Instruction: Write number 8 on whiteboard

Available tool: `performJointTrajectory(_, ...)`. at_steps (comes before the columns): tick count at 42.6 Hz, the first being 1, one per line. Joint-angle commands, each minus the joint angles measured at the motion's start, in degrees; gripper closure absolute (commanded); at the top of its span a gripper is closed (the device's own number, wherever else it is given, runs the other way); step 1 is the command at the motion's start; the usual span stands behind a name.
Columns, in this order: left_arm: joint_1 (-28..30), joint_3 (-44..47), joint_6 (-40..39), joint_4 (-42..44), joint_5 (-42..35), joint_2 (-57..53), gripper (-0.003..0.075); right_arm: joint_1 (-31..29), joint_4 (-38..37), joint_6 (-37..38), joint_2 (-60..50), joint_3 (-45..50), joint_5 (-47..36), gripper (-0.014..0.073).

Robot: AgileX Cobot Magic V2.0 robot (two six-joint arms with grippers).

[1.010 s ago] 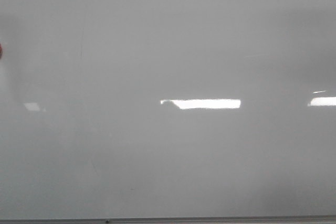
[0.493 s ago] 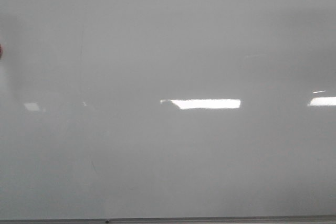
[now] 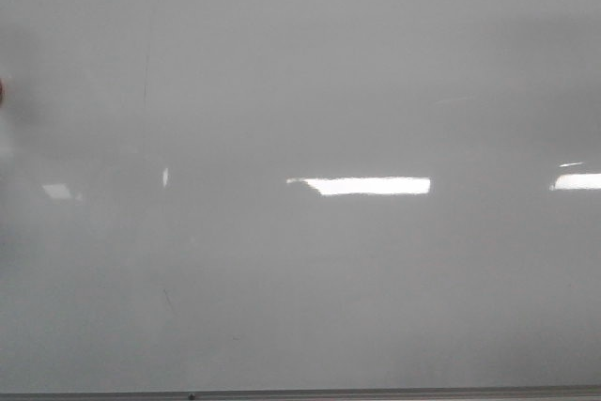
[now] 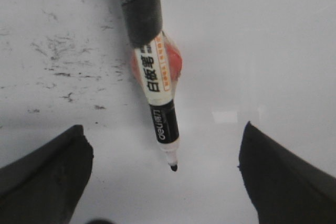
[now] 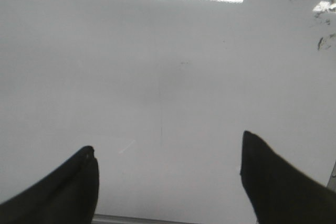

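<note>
Our left gripper [image 4: 165, 169] has its fingers spread wide, gripping nothing. A marker [image 4: 152, 72] lies between them on the whiteboard [image 3: 376, 72], uncapped, tip toward us, handy for a pickup, we judge. A red-orange object [image 4: 176, 61] sits under its barrel; we cannot tell what it is. Our right gripper [image 5: 168, 182] is equally wide and empty over bare board. No 8 is drawn yet; only faint smudges [image 4: 63, 61] show. No containers are visible.
</note>
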Motion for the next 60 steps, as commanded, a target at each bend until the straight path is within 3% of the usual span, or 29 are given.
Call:
performJointTrajectory(1, -0.4, -1.8, 0.1, -0.7, -7.7, 1.6, 0.0157, -0.2, -0.1, -0.3, 0.6, -1.8, -4.5, 0.0015)
performJointTrajectory(12, -0.4, -1.8, 0.1, -0.7, -12.4, 6.7, 0.0188, -0.2, -0.1, -0.3, 0.6, -1.8, -4.5, 0.0015)
performJointTrajectory(30, -0.4, -1.8, 0.1, -0.7, -12.8, 7.7, 0.0583, -0.2, -0.1, -0.3, 0.6, -1.8, -4.9, 0.0015)
performJointTrajectory(40, -0.4, -1.8, 0.1, 0.2, -10.6, 6.0, 0.0704, -0.2, 0.9, -0.3, 0.6, -1.8, -5.6, 0.0015)
performJointTrajectory(47, -0.4, -3.5, 0.1, 3.6, -1.2, 1.8, 0.0741, -0.2, 2.8, -0.3, 0.6, -3.3, -3.0, 0.0015)
performJointTrajectory(53, -0.4, -9.0, 1.2, 6.4, 15.8, -2.0, 0.0741, -0.2, 2.8, -0.3, 1.1, -6.1, 0.5, 0.0015)
performJointTrajectory(60, -1.2, -16.7, 9.3, 6.2, 32.3, -3.3, 0.0741, -0.2, 2.8, -0.3, 4.8, -9.9, 6.1, 0.0015)
